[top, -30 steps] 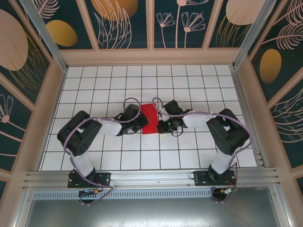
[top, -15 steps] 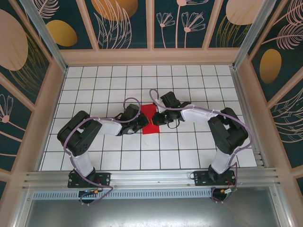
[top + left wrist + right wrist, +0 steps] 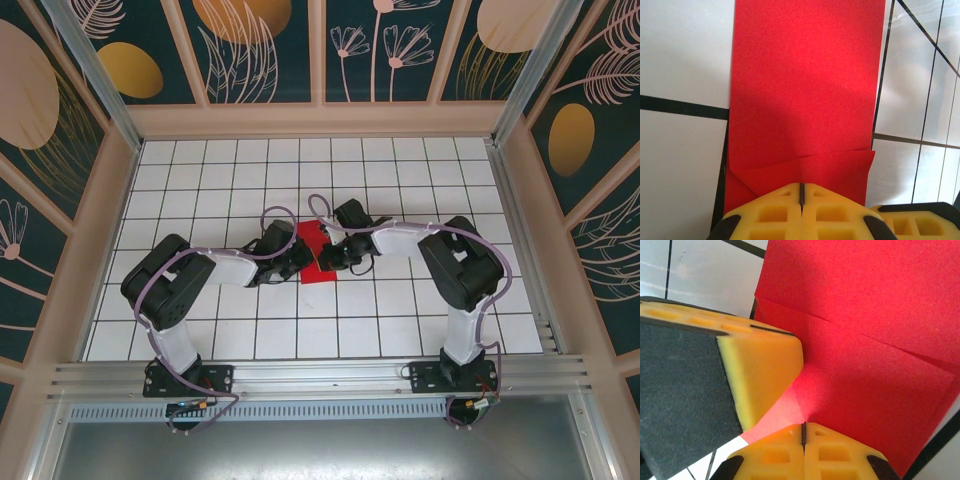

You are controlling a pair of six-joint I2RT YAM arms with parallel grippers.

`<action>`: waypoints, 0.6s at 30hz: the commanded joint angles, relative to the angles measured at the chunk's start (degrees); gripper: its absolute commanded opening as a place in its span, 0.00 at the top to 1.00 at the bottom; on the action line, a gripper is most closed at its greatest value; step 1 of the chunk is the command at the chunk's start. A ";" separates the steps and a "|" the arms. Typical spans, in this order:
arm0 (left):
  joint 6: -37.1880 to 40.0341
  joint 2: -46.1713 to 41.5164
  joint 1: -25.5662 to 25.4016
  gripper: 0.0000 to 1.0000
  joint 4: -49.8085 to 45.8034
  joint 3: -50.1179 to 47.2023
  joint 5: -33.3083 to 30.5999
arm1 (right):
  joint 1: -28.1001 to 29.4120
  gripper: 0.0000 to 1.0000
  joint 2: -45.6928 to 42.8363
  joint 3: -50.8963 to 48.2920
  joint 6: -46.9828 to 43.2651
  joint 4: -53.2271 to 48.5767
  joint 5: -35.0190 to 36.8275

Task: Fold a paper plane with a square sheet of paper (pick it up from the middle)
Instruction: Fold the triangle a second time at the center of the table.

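Folding state: red paper — narrow creased strip, flat on table
Left gripper: jaws closed — touching paper
Right gripper: jaws closed, touching paper

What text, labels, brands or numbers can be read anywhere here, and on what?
None readable.
The red paper is plain, with creases only.
The white grid table bears black lines, no numbers.
The wall panels carry leaf and flower drawings, no lettering.
Any marking on the left arm's base is too small to read.
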 commanded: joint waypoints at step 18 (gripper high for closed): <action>1.86 2.87 0.53 1.00 -8.77 -2.36 -5.19 | -0.14 1.00 -10.61 -19.69 2.05 2.73 3.46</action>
